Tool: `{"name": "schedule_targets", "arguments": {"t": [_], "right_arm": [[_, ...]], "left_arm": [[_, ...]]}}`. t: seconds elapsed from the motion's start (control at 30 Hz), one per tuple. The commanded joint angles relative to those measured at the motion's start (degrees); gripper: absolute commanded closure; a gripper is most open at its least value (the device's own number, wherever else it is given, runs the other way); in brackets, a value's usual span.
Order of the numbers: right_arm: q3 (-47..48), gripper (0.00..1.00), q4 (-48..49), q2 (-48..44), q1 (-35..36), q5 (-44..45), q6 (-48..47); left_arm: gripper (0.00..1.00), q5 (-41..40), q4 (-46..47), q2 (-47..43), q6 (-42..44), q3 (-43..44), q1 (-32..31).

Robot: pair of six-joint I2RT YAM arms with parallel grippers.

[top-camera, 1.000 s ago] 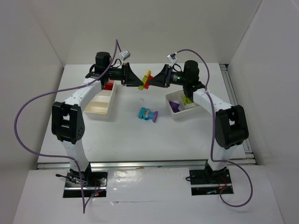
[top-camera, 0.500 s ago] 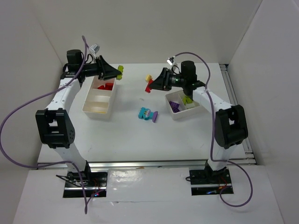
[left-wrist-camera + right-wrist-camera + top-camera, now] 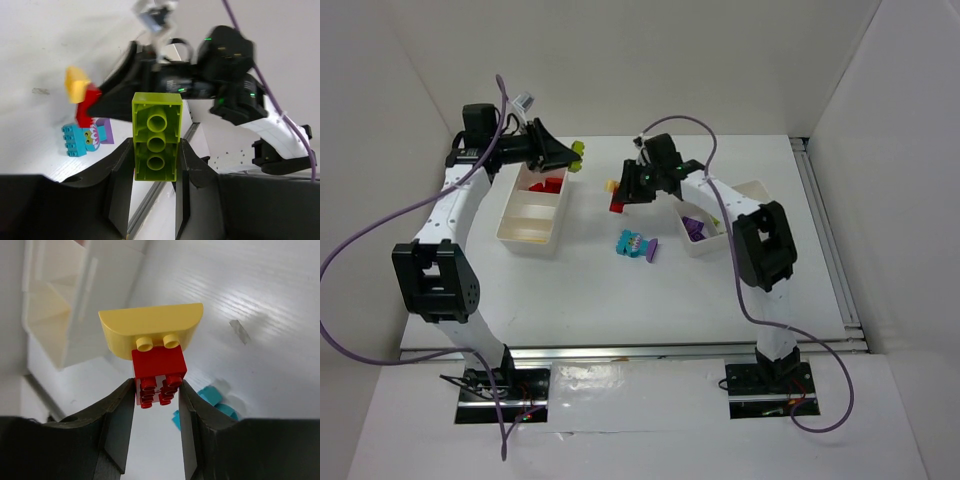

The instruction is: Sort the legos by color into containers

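Your left gripper [image 3: 155,146] pinches lime brick [image 3: 156,131], right gripper [image 3: 157,390] red-yellow stack [image 3: 158,365]. Light, rigid, slick: grip flat sides.

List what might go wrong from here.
1. The right claw grips only the red brick. The yellow piece is stuck on top of it, so a drop could put both colours in one compartment.
2. The left claw holds the lime brick near the end of the left tray that holds red bricks. Releasing there would likely mix colours.
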Motion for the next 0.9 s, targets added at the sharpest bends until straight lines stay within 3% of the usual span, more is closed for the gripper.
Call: {"name": "schedule_targets", "arguments": {"t": [0.0,0.2,0.33,0.43,0.5,0.7,0.87], "right_arm": [[5.77,0.98,-8.91,4.14,2.07,8.75,-3.4],[8.07,0.97,-10.59,8.28,5.23,12.97,-4.63],[8.07,0.88,-10.59,9.43,5.24,14.2,-4.63],[8.77,0.49,-11.38,9.43,5.76,14.21,-5.16],[6.77,0.3,-10.86,5.76,5.76,14.82,-5.16],[0.61,0.27,-8.66,-7.17,3.05,19.74,-5.16],[-11.51,0.29,-10.15,-23.68,-4.14,32.21,-4.46]], "left_arm": [[1.0,0.34,-0.26,-3.73,1.15,1.75,-1.25],[1.0,-0.19,-0.26,-4.78,0.54,1.75,-2.48],[1.0,-0.72,-0.26,-4.25,0.01,2.28,-4.23],[1.0,-1.42,-0.26,-3.73,0.01,2.81,-5.64],[1.0,-2.04,-0.26,-3.02,0.01,3.42,-6.25],[1.0,-3.09,-0.26,-0.13,-0.52,5.79,-8.98],[1.0,-6.16,0.96,5.93,-1.05,9.74,-15.04]]}}
